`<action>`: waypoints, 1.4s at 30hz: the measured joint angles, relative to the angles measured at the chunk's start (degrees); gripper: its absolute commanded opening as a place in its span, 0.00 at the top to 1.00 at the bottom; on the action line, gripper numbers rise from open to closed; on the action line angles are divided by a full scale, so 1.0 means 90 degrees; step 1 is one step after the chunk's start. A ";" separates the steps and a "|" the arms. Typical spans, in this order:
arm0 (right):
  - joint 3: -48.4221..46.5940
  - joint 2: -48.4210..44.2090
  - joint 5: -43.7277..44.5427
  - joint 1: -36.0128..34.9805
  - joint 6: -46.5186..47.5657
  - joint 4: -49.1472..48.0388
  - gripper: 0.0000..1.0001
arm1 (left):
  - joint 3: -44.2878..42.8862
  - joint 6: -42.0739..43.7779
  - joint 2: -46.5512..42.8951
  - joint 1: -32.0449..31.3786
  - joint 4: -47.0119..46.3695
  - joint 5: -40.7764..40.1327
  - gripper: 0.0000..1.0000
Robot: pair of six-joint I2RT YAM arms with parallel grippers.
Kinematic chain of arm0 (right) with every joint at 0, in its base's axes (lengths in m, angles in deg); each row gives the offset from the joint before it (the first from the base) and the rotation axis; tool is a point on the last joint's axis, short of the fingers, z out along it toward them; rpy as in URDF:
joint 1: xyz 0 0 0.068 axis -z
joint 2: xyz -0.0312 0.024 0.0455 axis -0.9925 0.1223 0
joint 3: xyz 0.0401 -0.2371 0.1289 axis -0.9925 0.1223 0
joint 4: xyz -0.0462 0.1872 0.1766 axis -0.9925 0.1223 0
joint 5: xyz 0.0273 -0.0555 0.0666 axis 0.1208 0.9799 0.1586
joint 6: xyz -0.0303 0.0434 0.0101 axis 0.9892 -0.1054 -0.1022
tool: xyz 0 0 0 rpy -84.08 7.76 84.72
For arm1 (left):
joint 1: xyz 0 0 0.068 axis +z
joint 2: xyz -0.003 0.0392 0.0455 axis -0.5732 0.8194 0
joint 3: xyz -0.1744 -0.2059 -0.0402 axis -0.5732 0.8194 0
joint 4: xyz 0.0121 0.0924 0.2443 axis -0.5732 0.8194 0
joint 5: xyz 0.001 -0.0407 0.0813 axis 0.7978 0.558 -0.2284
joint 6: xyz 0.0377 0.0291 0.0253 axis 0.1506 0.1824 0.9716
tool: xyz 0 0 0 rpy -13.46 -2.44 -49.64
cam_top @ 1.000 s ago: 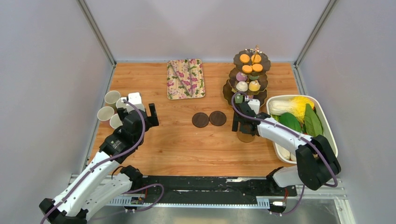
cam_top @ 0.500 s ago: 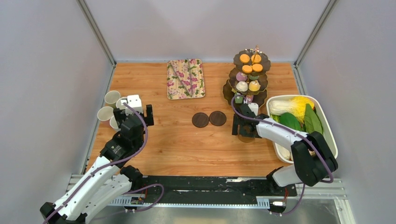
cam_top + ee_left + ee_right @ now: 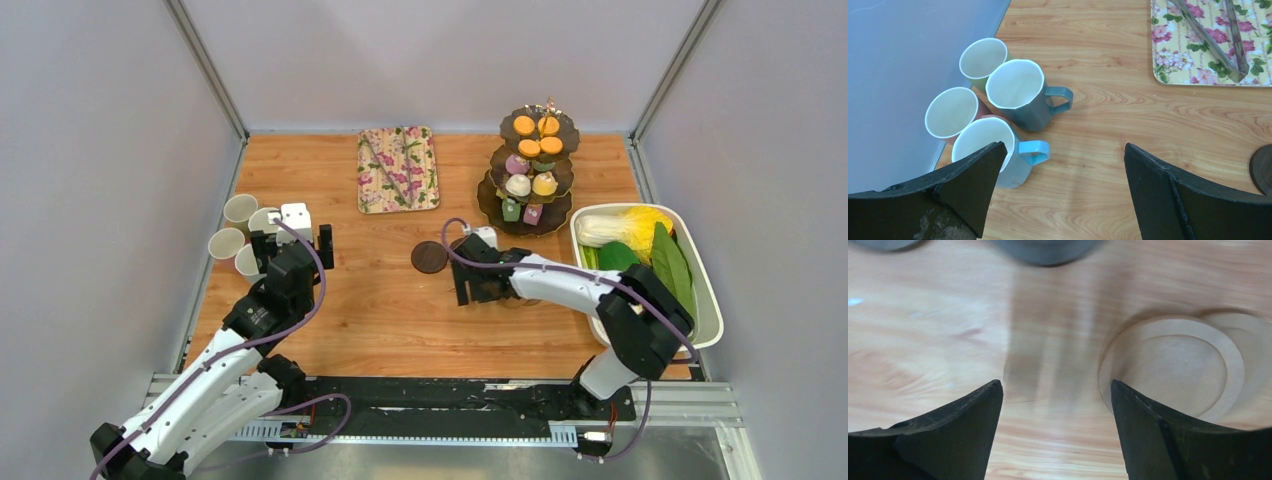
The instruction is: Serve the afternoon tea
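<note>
Nearby, floral tray (image 3: 398,168), left end effector (image 3: 1064,147) wide, right end effector (image 3: 1055,382) wide, at coasters (image 3: 429,257)

We held our left arm (image 3: 205,365) stretched forward from its base, slanting slightly right. The left gripper (image 3: 1064,149) pointed forward, jaws spread wide and empty. Our right arm (image 3: 565,280) folded sharply at the elbow, forearm reaching across to the left. The right gripper (image 3: 1055,385) faced down, low, jaws likewise wide apart, gripping nothing.
</note>
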 measured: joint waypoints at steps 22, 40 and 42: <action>-0.0311 -0.0170 0.0112 0.0391 -0.0015 0.0372 0.03 | 0.0051 0.0092 0.0000 0.0000 -0.0090 0.0051 0.00; -0.0005 -0.0182 -0.1617 -0.0141 0.0333 -0.0532 0.22 | 0.0063 0.0109 0.0002 0.0000 -0.0092 0.0100 0.00; -0.0083 -0.0112 -0.1450 -0.0177 0.0321 -0.0522 0.21 | 0.0063 0.0109 0.0002 0.0000 -0.0090 0.0102 0.00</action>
